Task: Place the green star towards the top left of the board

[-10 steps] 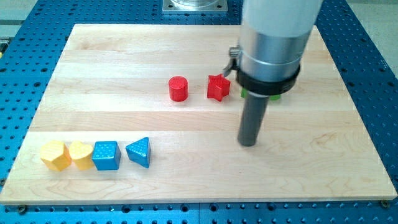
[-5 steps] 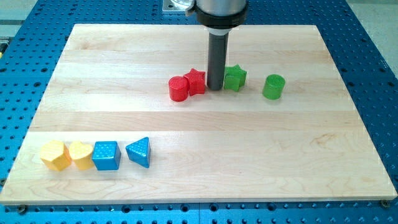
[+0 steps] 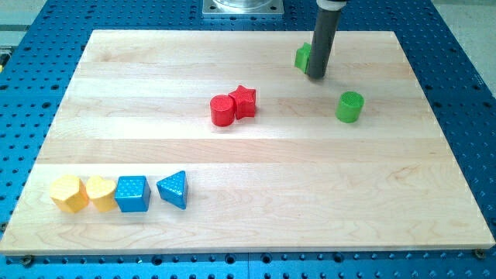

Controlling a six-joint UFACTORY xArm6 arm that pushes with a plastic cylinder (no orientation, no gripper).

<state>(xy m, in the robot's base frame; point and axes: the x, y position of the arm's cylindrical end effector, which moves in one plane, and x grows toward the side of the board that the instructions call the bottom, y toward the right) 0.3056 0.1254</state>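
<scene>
The green star [image 3: 303, 56] lies near the view's top, right of centre, partly hidden behind my rod. My tip [image 3: 315, 75] rests on the board just right of and slightly below the star, touching or nearly touching it. The green cylinder [image 3: 349, 107] stands below and right of my tip. The red star [image 3: 245, 101] and red cylinder [image 3: 222, 110] touch each other near the board's middle.
Along the view's bottom left stand a row: a yellow hexagon block [image 3: 67, 193], a yellow heart [image 3: 101, 192], a blue cube [image 3: 132, 194] and a blue triangle [image 3: 174, 189]. The wooden board [image 3: 248, 163] lies on a blue perforated table.
My tip moved up and right from between the red and green stars. The green star moved up toward the board's top edge. The green cylinder shifted slightly right.
</scene>
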